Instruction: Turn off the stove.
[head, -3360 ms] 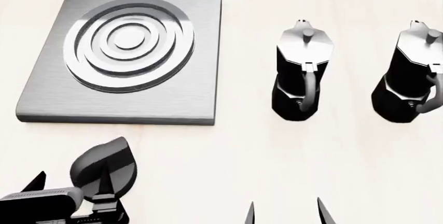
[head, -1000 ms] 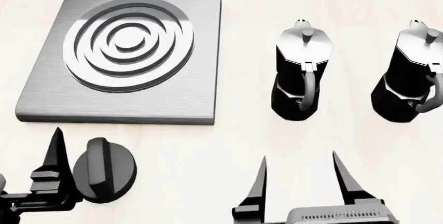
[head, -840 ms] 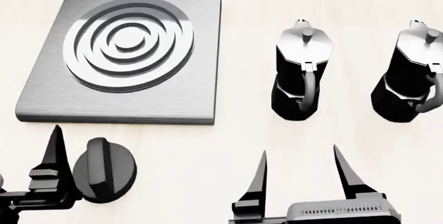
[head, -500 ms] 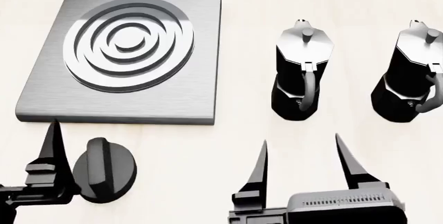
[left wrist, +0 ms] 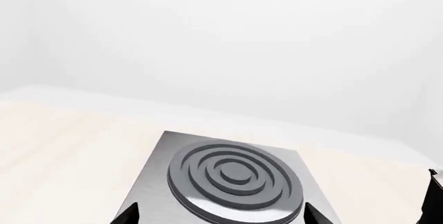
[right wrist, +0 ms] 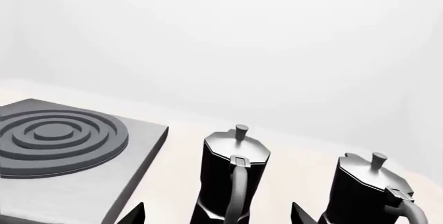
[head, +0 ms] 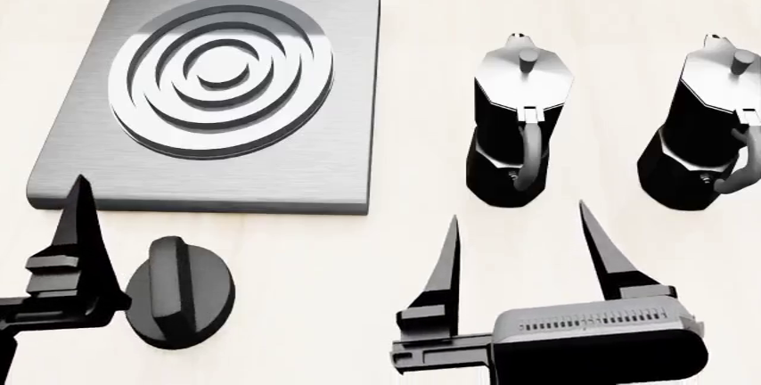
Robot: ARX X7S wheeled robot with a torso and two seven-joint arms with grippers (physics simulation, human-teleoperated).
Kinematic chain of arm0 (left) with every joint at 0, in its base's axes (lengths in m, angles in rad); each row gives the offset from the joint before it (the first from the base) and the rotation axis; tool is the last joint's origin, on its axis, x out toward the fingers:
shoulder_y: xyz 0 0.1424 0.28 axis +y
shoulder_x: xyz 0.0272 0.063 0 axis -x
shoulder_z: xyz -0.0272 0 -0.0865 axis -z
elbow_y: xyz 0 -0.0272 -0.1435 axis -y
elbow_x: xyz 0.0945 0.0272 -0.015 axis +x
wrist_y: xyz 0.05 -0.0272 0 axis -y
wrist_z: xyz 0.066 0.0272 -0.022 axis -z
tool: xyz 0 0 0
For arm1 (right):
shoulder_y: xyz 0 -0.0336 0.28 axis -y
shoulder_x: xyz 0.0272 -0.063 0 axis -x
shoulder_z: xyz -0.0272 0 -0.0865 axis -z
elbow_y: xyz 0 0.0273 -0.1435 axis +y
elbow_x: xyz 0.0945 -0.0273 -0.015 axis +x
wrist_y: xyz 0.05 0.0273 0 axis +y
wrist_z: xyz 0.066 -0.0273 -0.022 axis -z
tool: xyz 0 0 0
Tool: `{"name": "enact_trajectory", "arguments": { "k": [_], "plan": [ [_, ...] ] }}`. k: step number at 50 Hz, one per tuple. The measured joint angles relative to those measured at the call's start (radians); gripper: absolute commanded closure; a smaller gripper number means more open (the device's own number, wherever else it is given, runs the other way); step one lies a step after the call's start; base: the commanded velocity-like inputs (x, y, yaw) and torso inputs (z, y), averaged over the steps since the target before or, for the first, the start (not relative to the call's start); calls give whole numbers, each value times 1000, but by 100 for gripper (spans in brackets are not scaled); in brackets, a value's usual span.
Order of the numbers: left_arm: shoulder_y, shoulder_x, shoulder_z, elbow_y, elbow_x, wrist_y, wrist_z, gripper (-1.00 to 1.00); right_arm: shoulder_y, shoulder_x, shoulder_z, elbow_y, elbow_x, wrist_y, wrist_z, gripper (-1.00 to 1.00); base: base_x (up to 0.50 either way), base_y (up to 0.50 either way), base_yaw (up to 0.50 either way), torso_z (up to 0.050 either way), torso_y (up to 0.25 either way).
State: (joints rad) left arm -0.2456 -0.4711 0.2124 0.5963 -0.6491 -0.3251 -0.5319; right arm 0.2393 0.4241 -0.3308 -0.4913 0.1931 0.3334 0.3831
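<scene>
The stove point(head: 345, 162) is a flat grey metal slab with a ringed round burner point(head: 220, 69), lying at the far left. Its black round knob point(head: 202, 300) sits apart on the table in front of the slab, with its ridge pointing toward the slab. In the head view only one finger point(head: 74, 242) of my left gripper shows, just left of the knob, with its tip near the slab's front left corner. The left wrist view shows the left gripper point(left wrist: 221, 214) open, empty and facing the stove point(left wrist: 155, 182); the knob is out of that view. My right gripper point(head: 519, 211) is open and empty.
Two black-and-silver moka pots point(head: 518, 126) point(head: 701, 131) stand upright right of the stove, handles toward me. The right gripper point(right wrist: 218, 212) faces the nearer pot point(right wrist: 232, 177), its fingertips level with the pot's base. The pale tabletop point(head: 333, 296) lies between knob and right gripper.
The knob's ridge was slanted with the left fingers around it 3.4 s ago; it now points at the slab. The left gripper has let go and slid forward-left. The right gripper advanced toward the pots.
</scene>
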Motion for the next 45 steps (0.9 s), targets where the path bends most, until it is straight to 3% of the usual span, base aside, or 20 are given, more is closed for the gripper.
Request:
{"name": "enact_trajectory", "arguments": {
  "k": [45],
  "plan": [
    [-60,-9,-12,58,-57,-42,-43,-100,85,18,-12,-63,6,86,-4,-100,0,0,0,0,0]
  ]
}}
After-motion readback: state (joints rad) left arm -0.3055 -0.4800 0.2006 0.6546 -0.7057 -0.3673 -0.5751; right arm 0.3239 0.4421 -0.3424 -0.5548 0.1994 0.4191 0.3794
